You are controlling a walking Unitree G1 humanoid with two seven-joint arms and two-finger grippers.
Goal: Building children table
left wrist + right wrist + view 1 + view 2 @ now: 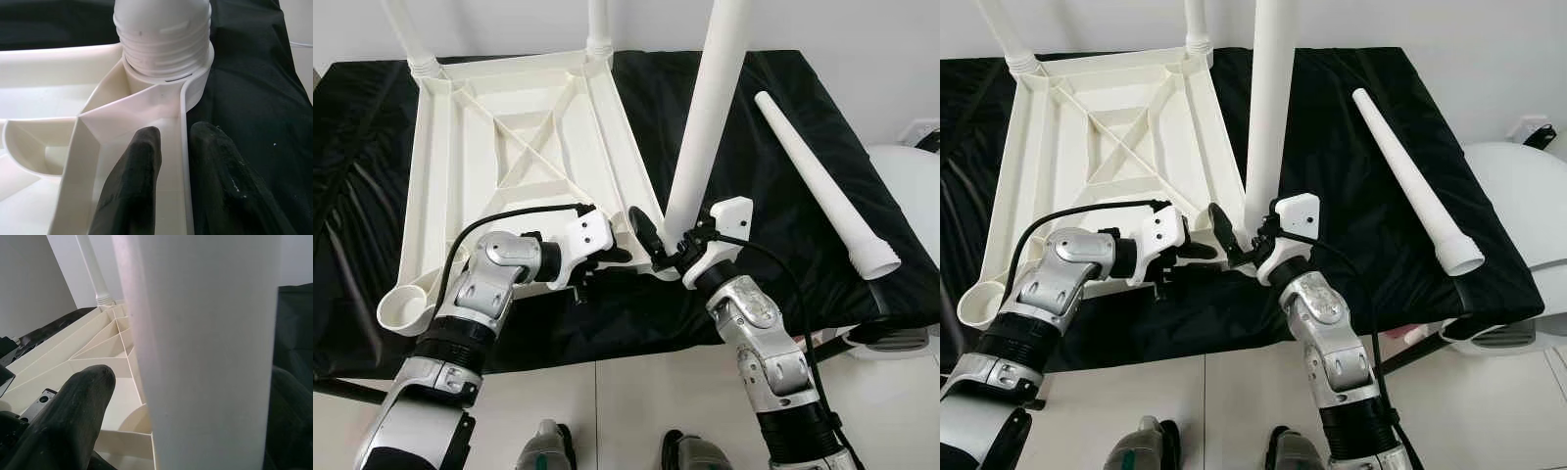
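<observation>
Here, left to right across the black-draped work surface (783, 284):

Empty socket: a round cup (403, 311) at the near-left corner of the upturned tabletop, nothing standing in it.

Tabletop: white ribbed plastic tabletop (524, 137), lying underside up on the black cover, toward the left half of the surface.

Far legs: two white legs rise from the far corners, the left one (411, 34) leaning outward, the right one (598, 24) upright; both run past the top of the head views.

Left arm: reaches in from the near left, wrist bent to the right along the tabletop's near edge.

Left gripper (612, 257): at the tabletop's near-right corner. In the wrist view its two black fingers (134, 181) straddle the thin outer rim wall (185, 161), one inside, one outside, pinching it close to the socket.

Standing leg: a white tapered leg (705, 117) stands nearly upright in the near-right socket, tilted a little to the right at its top. Its ribbed threaded base (164, 44) sits in the collar.

Right gripper (668, 247): at the low end of the standing leg, one finger (68, 416) on the tabletop side, the other dark at the opposite edge of the wrist view, the leg standing unclasped between them.

Loose leg: fourth white leg (822, 181) lying flat on the cover well to the right, flared end (874, 259) toward the near edge.

Floor: pale tiles (636, 411) below the near edge.
</observation>
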